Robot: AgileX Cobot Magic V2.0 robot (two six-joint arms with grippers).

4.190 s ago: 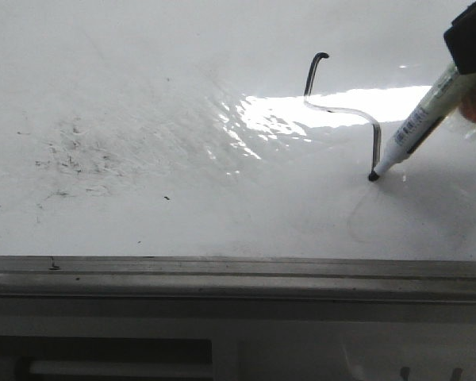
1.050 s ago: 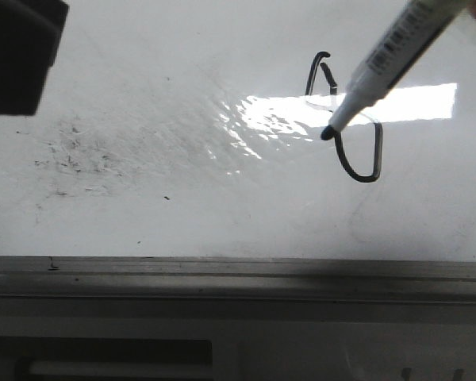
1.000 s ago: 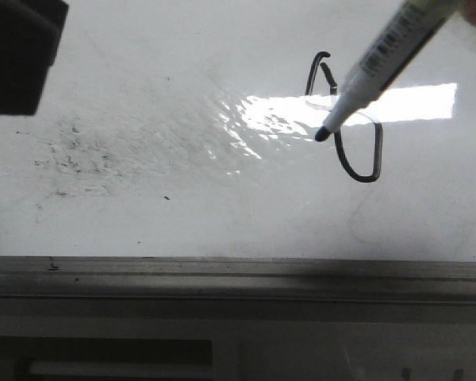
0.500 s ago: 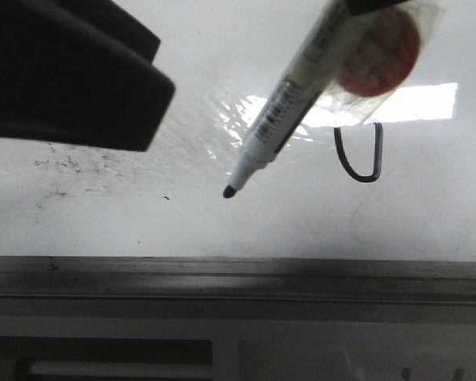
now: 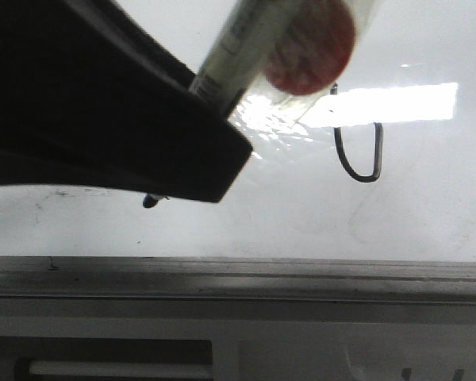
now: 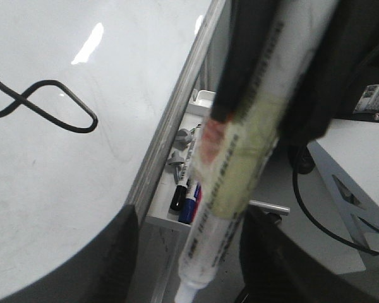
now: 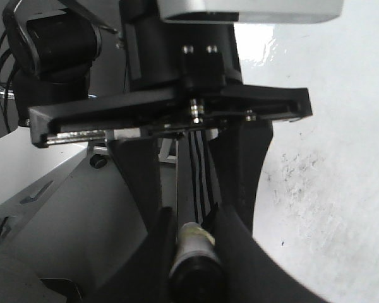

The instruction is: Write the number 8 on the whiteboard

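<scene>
The whiteboard (image 5: 428, 214) fills the front view, glossy with a bright band of glare; a grey metal rail (image 5: 301, 274) runs along its near edge. The left arm, a broad black mass in the front view, reaches low over the left half of the board and hides most of that side. Its left claw (image 6: 189, 213) stands wide, one finger on either side of the marker (image 6: 230, 164), with no visible contact. The right claw (image 7: 192, 218) is closed on the marker's upper end, fingers pressed to the barrel. The marker slants down and to the left across the front view, passes behind the left arm, and its black tip shows below it, near the board; contact cannot be judged. A red round tag (image 5: 308, 44) under clear tape is fixed to the barrel and covers the upper loop of the number 8 (image 6: 43, 106) in the front view. The number lies on the right part of the board, cut off at the edge in the left wrist view. A tray (image 6: 170, 218) below the rail holds spare pens. Black specks (image 7: 297, 183) mark the board's left part.
</scene>
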